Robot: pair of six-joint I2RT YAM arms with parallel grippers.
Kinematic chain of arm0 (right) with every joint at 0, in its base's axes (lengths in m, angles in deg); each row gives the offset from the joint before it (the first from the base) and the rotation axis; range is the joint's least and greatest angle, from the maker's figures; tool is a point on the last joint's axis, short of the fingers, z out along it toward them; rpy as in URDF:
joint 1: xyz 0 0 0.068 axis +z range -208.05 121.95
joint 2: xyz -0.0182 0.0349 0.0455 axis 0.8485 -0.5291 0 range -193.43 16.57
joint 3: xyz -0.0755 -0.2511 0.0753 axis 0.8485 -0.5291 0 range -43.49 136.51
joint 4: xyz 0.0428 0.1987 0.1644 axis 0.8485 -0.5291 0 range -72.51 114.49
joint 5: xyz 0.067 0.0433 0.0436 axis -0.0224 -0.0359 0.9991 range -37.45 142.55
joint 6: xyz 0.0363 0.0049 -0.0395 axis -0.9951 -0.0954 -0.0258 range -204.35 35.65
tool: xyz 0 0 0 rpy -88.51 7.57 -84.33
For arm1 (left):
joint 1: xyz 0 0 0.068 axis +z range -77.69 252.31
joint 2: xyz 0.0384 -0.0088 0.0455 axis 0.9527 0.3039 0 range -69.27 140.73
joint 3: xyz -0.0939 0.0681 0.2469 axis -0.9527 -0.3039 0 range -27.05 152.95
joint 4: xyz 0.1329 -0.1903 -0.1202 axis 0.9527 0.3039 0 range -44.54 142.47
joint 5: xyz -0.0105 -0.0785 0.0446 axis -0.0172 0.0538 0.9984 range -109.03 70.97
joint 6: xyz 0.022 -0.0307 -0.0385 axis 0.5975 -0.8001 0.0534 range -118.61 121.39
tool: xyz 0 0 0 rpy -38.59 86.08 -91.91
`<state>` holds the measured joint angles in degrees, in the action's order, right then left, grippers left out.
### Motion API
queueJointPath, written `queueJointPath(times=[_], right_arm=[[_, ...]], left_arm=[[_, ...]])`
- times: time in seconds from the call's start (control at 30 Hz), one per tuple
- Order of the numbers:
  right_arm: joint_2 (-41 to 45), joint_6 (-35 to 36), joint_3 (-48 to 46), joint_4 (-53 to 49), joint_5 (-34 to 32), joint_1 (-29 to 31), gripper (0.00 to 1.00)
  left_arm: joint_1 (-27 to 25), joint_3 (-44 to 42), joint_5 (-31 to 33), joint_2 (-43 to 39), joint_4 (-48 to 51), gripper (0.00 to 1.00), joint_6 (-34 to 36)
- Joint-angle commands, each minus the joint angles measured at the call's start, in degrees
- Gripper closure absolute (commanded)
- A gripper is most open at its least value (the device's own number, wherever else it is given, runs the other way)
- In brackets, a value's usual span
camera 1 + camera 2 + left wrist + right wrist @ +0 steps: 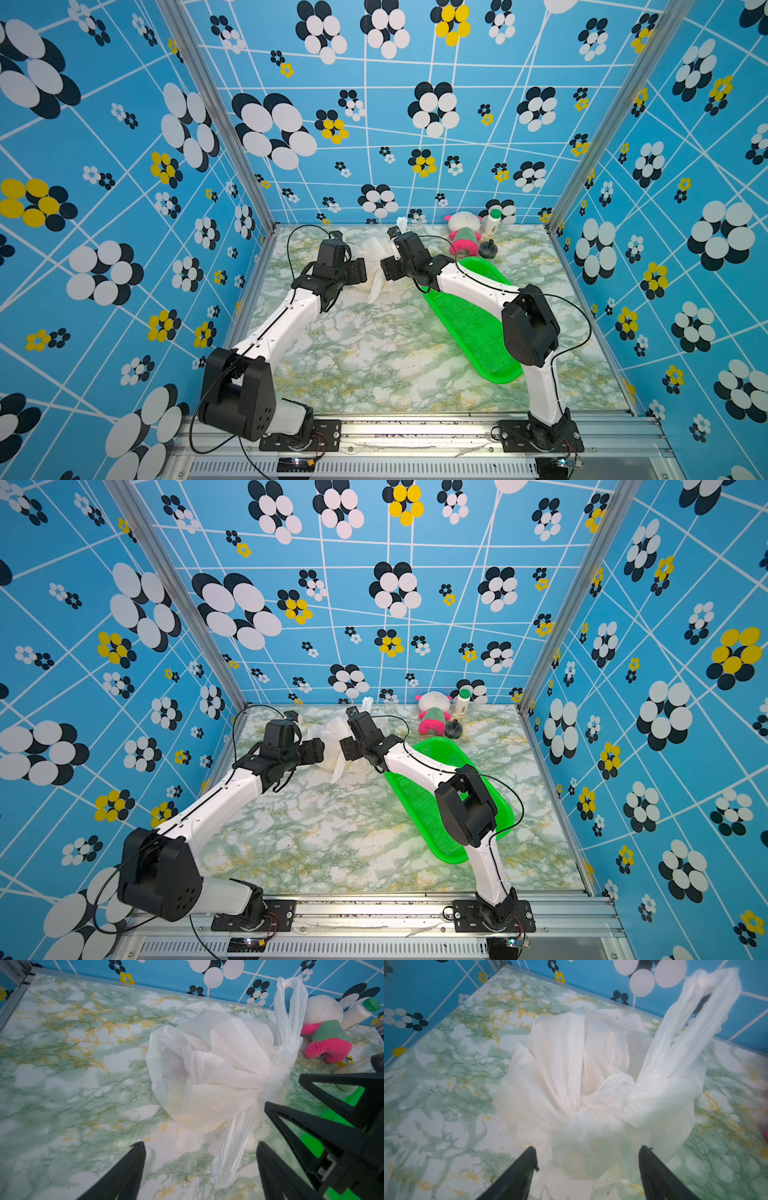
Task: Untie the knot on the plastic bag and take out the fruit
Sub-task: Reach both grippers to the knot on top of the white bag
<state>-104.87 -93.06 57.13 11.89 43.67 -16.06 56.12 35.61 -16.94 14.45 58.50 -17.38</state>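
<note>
**Both grippers wide open at the tied bag**

The left gripper (pixel 200 1145) is spread wide and empty. The plastic bag (pixel 207 1068) lies on the worktop (pixel 62 1064) just ahead of its fingertips, with one loose handle strip (pixel 232 1147) trailing between them. The right gripper (pixel 588 1148), equally wide and holding nothing, has the knot (pixel 583 1105) straight ahead. Whether its tips touch the film cannot be told. A handle loop (pixel 695 1012) rises beyond the knot.
</note>
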Motion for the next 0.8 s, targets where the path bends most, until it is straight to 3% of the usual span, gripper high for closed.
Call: queueJointPath(times=[0.0,0.2,0.57,0.63,0.7,0.77], right_arm=[[-2.61,1.18,3.78,-2.8,-0.93,0.29,0.21],[-5.07,0.93,4.94,-3.95,-1.6,0.33,0.26],[-1.29,1.89,-2.15,1.3,-0.14,0.19,0.28],[-1.03,1.47,-2.65,1.93,0.12,0.06,0.35],[-0.58,0.6,-3.26,2.85,1.64,-0.34,0.44],[0.09,-0.1,-3.88,3.92,3.18,-0.58,0.45]], left_arm=[[0.28,4.37,-2.56,5.75,-0.2,0.15,0.79],[0.19,10.55,-2.93,14.48,0.85,0.15,0.83],[0.02,14.55,-3.69,19.72,2.22,0.08,1.41],[0.08,14.3,-4.33,19.9,1.67,0.12,1.28],[-0.05,14.31,-5.05,19.99,1.47,0.23,1.32],[-0.02,14.26,-5.63,19.99,1.46,0.3,1.21]])
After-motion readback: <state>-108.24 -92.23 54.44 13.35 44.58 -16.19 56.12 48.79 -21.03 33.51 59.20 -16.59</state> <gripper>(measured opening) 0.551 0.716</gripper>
